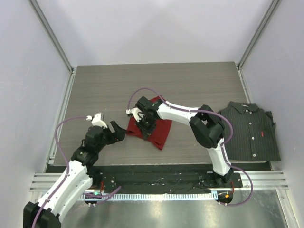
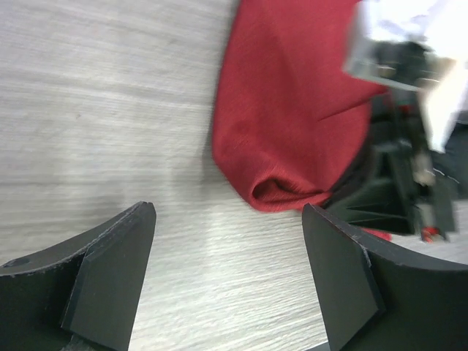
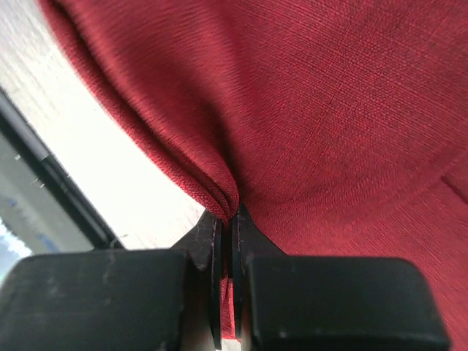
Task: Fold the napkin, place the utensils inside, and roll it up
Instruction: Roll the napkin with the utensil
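The deep-red napkin [image 1: 159, 132] lies folded and bunched at the middle of the table. My right gripper [image 1: 146, 118] is over its left part, shut on a pinched fold of the napkin [image 3: 307, 110], which fills the right wrist view. My left gripper [image 1: 115, 130] is open and empty, low over the table just left of the napkin's left corner. In the left wrist view the napkin's rounded fold [image 2: 285, 124] lies beyond the open fingers [image 2: 340, 270], not between them. No utensils show in any view.
A dark pinstriped shirt [image 1: 249, 130] lies folded at the right edge of the table. Bare grey wood-grain tabletop [image 1: 142, 80] spreads behind and to the left. Metal rails run along the near edge.
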`<state>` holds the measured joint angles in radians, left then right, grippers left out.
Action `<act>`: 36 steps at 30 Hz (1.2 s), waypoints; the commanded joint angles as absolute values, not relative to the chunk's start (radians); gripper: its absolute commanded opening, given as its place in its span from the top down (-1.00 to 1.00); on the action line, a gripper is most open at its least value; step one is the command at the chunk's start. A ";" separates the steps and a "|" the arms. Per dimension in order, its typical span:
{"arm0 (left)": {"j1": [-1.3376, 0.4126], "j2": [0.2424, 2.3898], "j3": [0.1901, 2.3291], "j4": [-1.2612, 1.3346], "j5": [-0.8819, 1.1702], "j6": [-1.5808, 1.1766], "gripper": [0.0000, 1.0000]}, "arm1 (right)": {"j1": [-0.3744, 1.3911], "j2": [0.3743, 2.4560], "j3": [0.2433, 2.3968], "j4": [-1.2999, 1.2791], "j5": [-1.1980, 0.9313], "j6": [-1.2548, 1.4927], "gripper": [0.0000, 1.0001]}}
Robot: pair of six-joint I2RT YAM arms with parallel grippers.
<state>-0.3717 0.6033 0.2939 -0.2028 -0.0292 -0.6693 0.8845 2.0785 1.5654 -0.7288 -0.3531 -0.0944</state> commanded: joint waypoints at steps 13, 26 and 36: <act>-0.377 0.775 0.252 0.155 0.152 -0.532 -0.72 | 0.701 2.223 1.629 -0.827 -0.823 -0.080 0.98; -0.425 0.961 0.250 0.416 0.244 -0.391 -0.78 | 0.623 2.358 1.704 -0.908 -0.922 -0.101 0.98; -0.466 1.072 0.291 0.476 0.227 -0.347 -0.77 | 0.597 2.401 1.716 -0.925 -0.945 -0.114 0.99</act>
<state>-0.4572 1.0672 0.2531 0.3744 0.2314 -0.3855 0.6109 2.3722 1.6936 -0.9310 -1.0107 -0.0811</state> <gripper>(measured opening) 0.887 0.058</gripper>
